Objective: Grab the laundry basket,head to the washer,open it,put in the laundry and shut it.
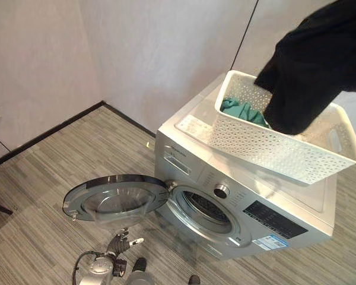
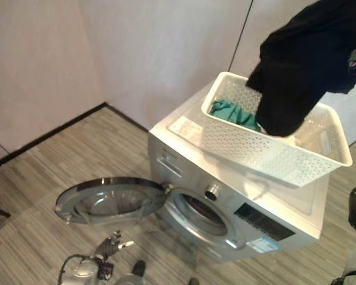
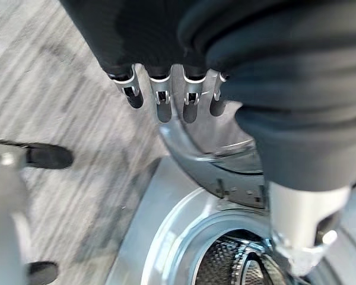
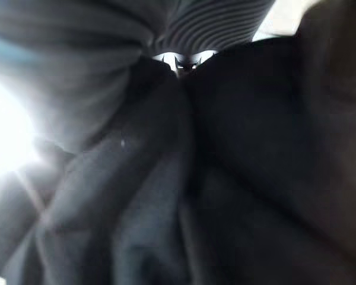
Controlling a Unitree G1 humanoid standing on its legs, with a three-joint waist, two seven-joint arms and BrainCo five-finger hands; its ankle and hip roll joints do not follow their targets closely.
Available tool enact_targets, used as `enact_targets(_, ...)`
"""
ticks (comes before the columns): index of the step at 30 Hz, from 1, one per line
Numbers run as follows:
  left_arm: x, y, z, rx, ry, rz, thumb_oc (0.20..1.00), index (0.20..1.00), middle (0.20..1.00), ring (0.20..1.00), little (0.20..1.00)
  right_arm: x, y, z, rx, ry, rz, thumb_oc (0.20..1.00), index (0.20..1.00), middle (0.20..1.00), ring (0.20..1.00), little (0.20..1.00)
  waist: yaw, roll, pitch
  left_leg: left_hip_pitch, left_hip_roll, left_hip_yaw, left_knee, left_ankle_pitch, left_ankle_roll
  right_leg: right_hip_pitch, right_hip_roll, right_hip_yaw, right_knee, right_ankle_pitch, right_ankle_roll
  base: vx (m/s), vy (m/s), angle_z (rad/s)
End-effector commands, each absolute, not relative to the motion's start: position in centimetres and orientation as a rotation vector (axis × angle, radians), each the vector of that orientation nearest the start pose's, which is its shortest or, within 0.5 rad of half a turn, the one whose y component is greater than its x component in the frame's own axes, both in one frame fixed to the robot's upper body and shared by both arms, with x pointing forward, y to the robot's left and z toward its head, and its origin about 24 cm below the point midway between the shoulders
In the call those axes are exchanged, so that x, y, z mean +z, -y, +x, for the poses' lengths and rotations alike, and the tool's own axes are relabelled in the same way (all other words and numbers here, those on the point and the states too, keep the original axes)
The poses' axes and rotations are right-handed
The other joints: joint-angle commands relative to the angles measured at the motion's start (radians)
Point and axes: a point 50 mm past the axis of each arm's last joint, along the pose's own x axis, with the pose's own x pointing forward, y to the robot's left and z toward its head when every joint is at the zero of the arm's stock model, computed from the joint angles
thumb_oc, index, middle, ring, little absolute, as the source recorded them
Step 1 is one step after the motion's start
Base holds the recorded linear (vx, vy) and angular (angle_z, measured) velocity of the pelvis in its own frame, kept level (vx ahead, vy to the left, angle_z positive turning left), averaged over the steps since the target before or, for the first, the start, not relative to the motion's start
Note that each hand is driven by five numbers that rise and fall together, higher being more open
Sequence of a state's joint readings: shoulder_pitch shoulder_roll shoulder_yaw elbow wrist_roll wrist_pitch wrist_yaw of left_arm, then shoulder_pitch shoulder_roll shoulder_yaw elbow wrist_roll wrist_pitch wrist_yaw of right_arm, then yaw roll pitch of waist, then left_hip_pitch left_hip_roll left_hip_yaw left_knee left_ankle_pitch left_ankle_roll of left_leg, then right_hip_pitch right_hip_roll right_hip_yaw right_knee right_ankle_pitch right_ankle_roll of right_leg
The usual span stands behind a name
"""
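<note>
Black garment (image 1: 311, 71) hanging over white basket (image 1: 273, 148) on washer (image 1: 237, 196), hiding right hand, grip unreadable, left hand (image 3: 166, 98) hanging relaxed by open door (image 1: 115, 196).

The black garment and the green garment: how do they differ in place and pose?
The black garment hangs lifted above the white basket, only its lower end inside; the green garment lies bunched on the basket's bottom. The black one looks much larger than the green one. Both are laundry at the same basket.
</note>
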State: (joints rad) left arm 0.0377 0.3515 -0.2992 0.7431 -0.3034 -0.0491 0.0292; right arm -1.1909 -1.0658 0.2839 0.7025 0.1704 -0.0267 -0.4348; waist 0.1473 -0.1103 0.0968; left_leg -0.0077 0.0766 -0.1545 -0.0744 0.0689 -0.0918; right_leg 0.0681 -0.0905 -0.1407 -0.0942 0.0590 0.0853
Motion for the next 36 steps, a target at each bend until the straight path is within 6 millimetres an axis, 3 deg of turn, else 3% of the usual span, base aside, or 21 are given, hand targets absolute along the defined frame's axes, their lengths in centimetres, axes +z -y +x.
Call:
enact_targets(1,-9.4,-22.0,19.2,-0.050,-0.647,0.255,1.000,1.000,1.000,1.000,1.000,43.5,32.8,28.7,-0.905,0.907,-0.658,0.200,0.200,0.200,0.200,0.200,0.006,-0.024,-0.042,-0.001,0.027,-0.021,0.024,-0.093,0.028,0.014,-0.093,-0.014,0.089,-0.083,0.067,0.00,0.000,0.00)
enact_targets(9,-7.1,-21.7,21.1,-0.070,-0.522,0.271,1.000,1.000,1.000,1.000,1.000,44.4,30.3,27.8,-0.859,1.063,-0.624,0.200,0.200,0.200,0.200,0.200,-0.005,-0.020,-0.048,0.006,0.023,-0.013,0.020,-0.097,0.035,0.009,-0.098,-0.002,0.090,-0.078,0.072,-0.01,0.013,-0.02)
enact_targets(14,-4.8,-21.7,22.4,-0.079,-0.409,0.280,1.000,1.000,1.000,1.000,1.000,45.6,28.4,26.0,-0.813,1.215,-0.601,0.200,0.200,0.200,0.200,0.200,-0.015,-0.021,-0.051,0.018,0.019,-0.004,0.009,-0.098,0.040,0.005,-0.105,0.006,0.089,-0.072,0.076,-0.01,0.020,-0.07)
enact_targets(15,-3.6,-21.5,23.0,-0.083,-0.347,0.269,1.000,1.000,1.000,1.000,1.000,46.0,27.5,25.1,-0.784,1.282,-0.602,0.200,0.200,0.200,0.200,0.200,-0.021,-0.019,-0.053,0.022,0.017,-0.001,0.004,-0.099,0.043,0.003,-0.108,0.008,0.087,-0.068,0.079,-0.01,0.026,-0.11)
enact_targets(18,-2.9,-21.5,23.2,-0.088,-0.320,0.280,1.000,1.000,1.000,1.000,1.000,45.9,27.1,24.8,-0.770,1.307,-0.598,0.200,0.200,0.200,0.200,0.200,-0.023,-0.019,-0.054,0.025,0.017,0.001,0.001,-0.099,0.044,0.003,-0.109,0.012,0.087,-0.067,0.079,-0.01,0.015,-0.04)
enact_targets(19,0.9,-21.2,24.3,-0.128,-0.146,0.332,1.000,1.000,1.000,1.000,1.000,45.8,26.1,23.7,-0.720,1.377,-0.613,0.200,0.200,0.200,0.200,0.200,-0.029,-0.012,-0.054,0.028,0.015,0.007,0.000,-0.101,0.047,0.000,-0.112,0.016,0.086,-0.064,0.081,-0.01,0.020,-0.05)
enact_targets(20,0.9,-21.3,24.2,-0.128,-0.148,0.334,1.000,1.000,1.000,1.000,1.000,45.7,26.1,23.7,-0.721,1.375,-0.611,0.200,0.200,0.200,0.200,0.200,-0.029,-0.014,-0.055,0.028,0.015,0.007,0.000,-0.101,0.047,0.001,-0.112,0.016,0.086,-0.064,0.081,-0.01,0.022,-0.07)
enact_targets(21,2.3,-21.3,24.5,-0.141,-0.086,0.361,1.000,1.000,1.000,1.000,1.000,45.5,26.0,23.4,-0.713,1.390,-0.614,0.200,0.200,0.200,0.200,0.200,-0.030,-0.013,-0.055,0.029,0.015,0.009,0.000,-0.102,0.047,0.000,-0.112,0.018,0.086,-0.063,0.082,-0.03,0.010,-0.11)
enact_targets(22,5.9,-21.1,24.9,-0.180,0.068,0.468,1.000,1.000,1.000,1.000,1.000,45.1,25.7,23.0,-0.686,1.408,-0.634,0.200,0.200,0.200,0.200,0.200,-0.032,-0.007,-0.053,0.025,0.014,0.013,0.001,-0.096,0.048,-0.005,-0.114,0.020,0.086,-0.057,0.083,-0.01,0.006,-0.13)
enact_targets(23,6.0,-21.2,24.8,-0.179,0.065,0.472,1.000,1.000,1.000,1.000,1.000,45.0,25.7,23.0,-0.687,1.405,-0.631,0.200,0.200,0.200,0.200,0.200,-0.032,-0.010,-0.056,0.029,0.015,0.014,-0.001,-0.101,0.047,-0.003,-0.113,0.020,0.085,-0.062,0.083,-0.04,0.010,-0.15)
enact_targets(24,10.0,-20.7,24.7,-0.226,0.226,0.538,1.000,1.000,1.000,1.000,1.000,44.4,25.7,23.1,-0.664,1.390,-0.637,0.200,0.200,0.200,0.200,0.200,-0.031,-0.005,-0.055,0.026,0.012,0.016,0.000,-0.096,0.048,-0.006,-0.114,0.022,0.084,-0.057,0.085,0.01,0.000,-0.08)
enact_targets(25,10.1,-20.8,24.6,-0.226,0.223,0.540,1.000,1.000,1.000,1.000,1.000,44.3,25.8,23.1,-0.664,1.388,-0.634,0.200,0.200,0.200,0.200,0.200,-0.032,-0.007,-0.057,0.030,0.013,0.017,-0.002,-0.101,0.048,-0.003,-0.113,0.022,0.083,-0.061,0.085,-0.01,0.007,-0.05)
enact_targets(26,11.9,-20.7,24.3,-0.234,0.296,0.558,1.000,1.000,1.000,1.000,1.000,44.2,25.7,23.2,-0.652,1.376,-0.638,0.200,0.200,0.200,0.200,0.200,-0.030,-0.007,-0.058,0.033,0.012,0.018,-0.003,-0.102,0.047,-0.002,-0.114,0.021,0.080,-0.060,0.086,0.00,0.000,0.00)
enact_targets(27,15.5,-20.4,23.7,-0.235,0.444,0.585,1.000,1.000,1.000,1.000,1.000,43.8,25.5,23.7,-0.627,1.344,-0.672,0.200,0.200,0.200,0.200,0.200,-0.025,-0.005,-0.062,0.036,0.012,0.020,-0.004,-0.102,0.046,0.002,-0.114,0.019,0.078,-0.059,0.087,0.00,0.000,0.00)
enact_targets(28,15.5,-20.4,23.6,-0.233,0.443,0.586,1.000,1.000,1.000,1.000,1.000,43.8,25.5,23.7,-0.626,1.344,-0.670,0.200,0.200,0.200,0.200,0.200,-0.026,-0.006,-0.061,0.037,0.013,0.020,-0.003,-0.103,0.046,0.002,-0.114,0.020,0.078,-0.059,0.087,0.00,0.000,0.00)
enact_targets(29,18.2,-19.9,23.1,-0.239,0.566,0.537,1.000,1.000,1.000,1.000,1.000,43.3,25.1,24.3,-0.590,1.311,-0.676,0.200,0.200,0.200,0.200,0.200,-0.023,-0.005,-0.064,0.041,0.013,0.020,-0.004,-0.102,0.044,0.006,-0.114,0.019,0.074,-0.057,0.086,0.00,0.000,0.00)
enact_targets(33,20.0,-18.1,23.7,-0.341,0.627,0.377,1.000,1.000,1.000,1.000,1.000,42.7,24.2,25.8,-0.517,1.259,-0.669,0.200,0.200,0.200,0.200,0.200,-0.028,-0.001,-0.069,0.043,0.011,0.023,-0.004,-0.100,0.041,0.013,-0.115,0.016,0.071,-0.056,0.086,0.00,-0.001,0.01)
enact_targets(35,20.7,-15.0,26.6,-0.444,0.621,0.338,1.000,1.000,1.000,1.000,1.000,42.4,22.2,27.2,-0.428,1.238,-0.623,0.200,0.200,0.200,0.200,0.200,-0.047,0.004,-0.080,0.048,0.012,0.025,-0.005,-0.097,0.039,0.019,-0.115,0.018,0.070,-0.057,0.084,0.00,0.000,0.00)
enact_targets(36,20.8,-14.8,26.8,-0.446,0.626,0.336,1.000,1.000,1.000,1.000,1.000,42.5,22.2,27.1,-0.433,1.240,-0.626,0.200,0.200,0.200,0.200,0.200,-0.044,0.005,-0.076,0.047,0.012,0.024,-0.005,-0.097,0.038,0.019,-0.115,0.017,0.070,-0.057,0.084,0.00,0.000,0.00)
